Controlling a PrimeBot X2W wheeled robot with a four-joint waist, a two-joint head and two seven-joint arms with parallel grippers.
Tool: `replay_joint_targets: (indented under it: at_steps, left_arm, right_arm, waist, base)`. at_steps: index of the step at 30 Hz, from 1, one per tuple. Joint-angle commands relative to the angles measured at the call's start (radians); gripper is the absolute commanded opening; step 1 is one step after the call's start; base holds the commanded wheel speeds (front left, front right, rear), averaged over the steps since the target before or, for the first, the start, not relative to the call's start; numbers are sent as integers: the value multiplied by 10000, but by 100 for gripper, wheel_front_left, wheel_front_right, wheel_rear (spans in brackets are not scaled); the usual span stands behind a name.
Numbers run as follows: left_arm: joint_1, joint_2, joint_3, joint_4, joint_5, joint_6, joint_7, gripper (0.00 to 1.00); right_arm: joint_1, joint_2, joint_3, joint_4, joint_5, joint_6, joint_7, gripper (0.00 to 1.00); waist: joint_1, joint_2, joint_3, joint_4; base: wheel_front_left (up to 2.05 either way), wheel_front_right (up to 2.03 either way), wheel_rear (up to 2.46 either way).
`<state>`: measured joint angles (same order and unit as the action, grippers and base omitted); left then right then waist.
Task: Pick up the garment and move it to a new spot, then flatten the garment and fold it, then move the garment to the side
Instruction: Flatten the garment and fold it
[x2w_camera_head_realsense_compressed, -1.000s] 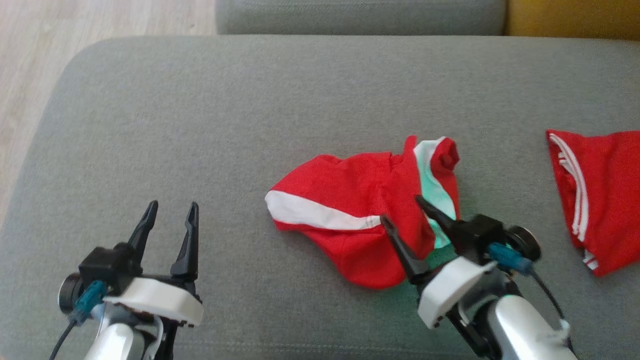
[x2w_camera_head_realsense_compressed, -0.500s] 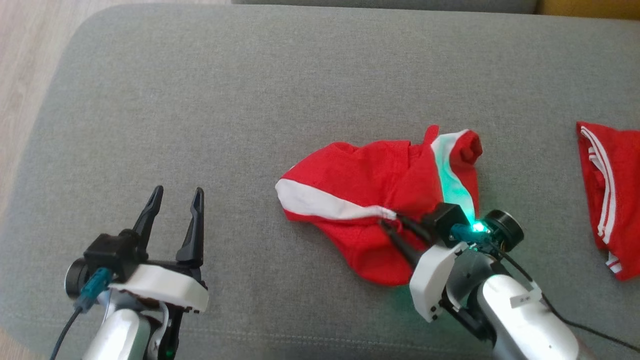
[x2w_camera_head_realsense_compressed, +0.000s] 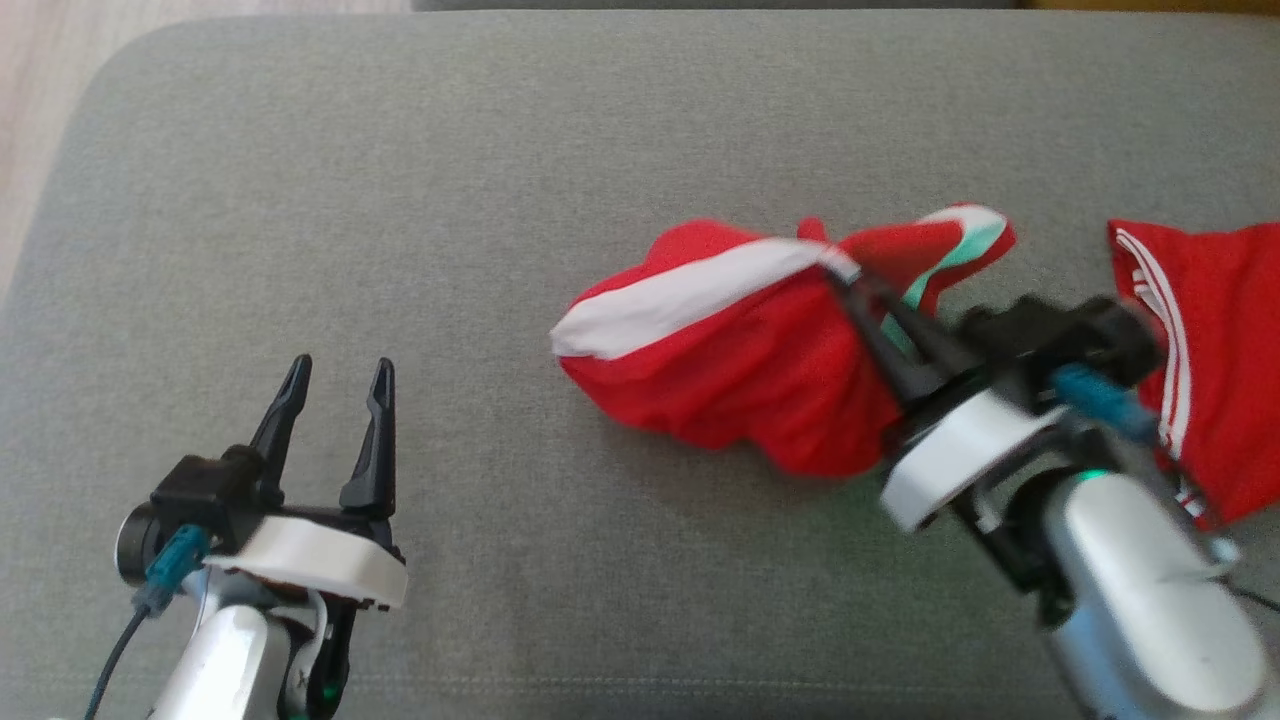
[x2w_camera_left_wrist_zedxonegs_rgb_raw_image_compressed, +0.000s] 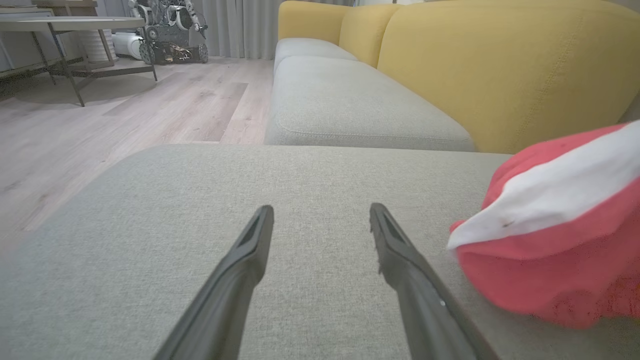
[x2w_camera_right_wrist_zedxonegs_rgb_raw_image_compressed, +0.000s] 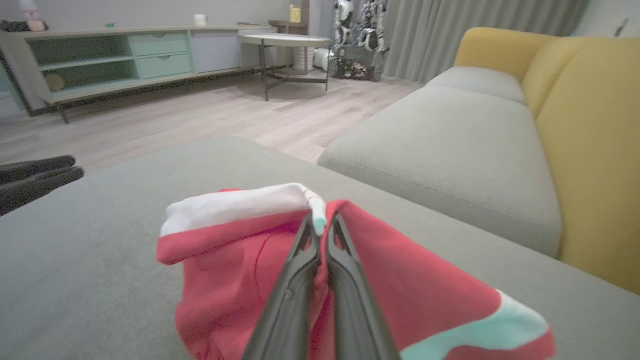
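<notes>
1. Showing the garment, red with a broad white band and a second white band tinted green by the gripper's light, bunched right of centre on the grey cushion.
2. Pinching the end of that white band with the right gripper; jaws pressing together on the cloth, tips almost meeting.
3. Holding the pinched fold higher than the rest of the cloth, with the red bulk sagging below and to the left of the jaws; not possible to tell whether the bulk is touching the cushion.
4. Hovering the left gripper over bare cushion at the lower left of the head view, well apart from the garment; jaws standing wide apart and gripping nothing.
5. Displaying a second red piece, edged with thin white stripes, at the right edge of the head view, just beside the right arm and partly covered by it.
6. Bordering the cushion beyond its far edge: another grey seat and a yellow backrest.
7. Extending past the cushion's left side: pale wooden floor.
8. Standing far back in the right wrist view: a round-topped table and a long low sideboard.
</notes>
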<state>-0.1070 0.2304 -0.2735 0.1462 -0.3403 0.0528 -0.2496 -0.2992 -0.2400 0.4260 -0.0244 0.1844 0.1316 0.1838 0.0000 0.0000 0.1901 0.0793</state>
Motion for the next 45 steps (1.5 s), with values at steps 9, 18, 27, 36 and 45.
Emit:
replay_joint_targets:
  at_steps: [9,18,27,36,45]
  left_arm:
    - [-476,35,541,-367,232,-169,-121,100]
    - [-615,-20,550,-236,338,-340,-121,100]
    - [-444,-62,594,-166,404,-377,-122,100]
    - [-114,-75,659,-172,383,-363,-122,100]
    - [305,-28,752,-257,321,-239,-122,100]
  right_arm:
    - [1561,445,-2883,-260,40,-9,131,0]
    - [1625,751,-3449,2164,275,-9,-577,48]
    - [1923,871,-3600,1808,394,-9,-1125,100]
    - [3118,884,-4015,-223,193,-9,-678,100]
    - [3370,1217,-3964,-2038,-4,-9,-647,100]
  waist:
    - [0,0,168,-304]
    - [0,0,278,-457]
    - [0,0,-44,-474]
    - [0,0,-463,-473]
    - [0,0,-922,-474]
  base:
    - [0,0,0]
    - [0,0,0]
    - [0,0,0]
    - [0,0,0]
    - [0,0,0]
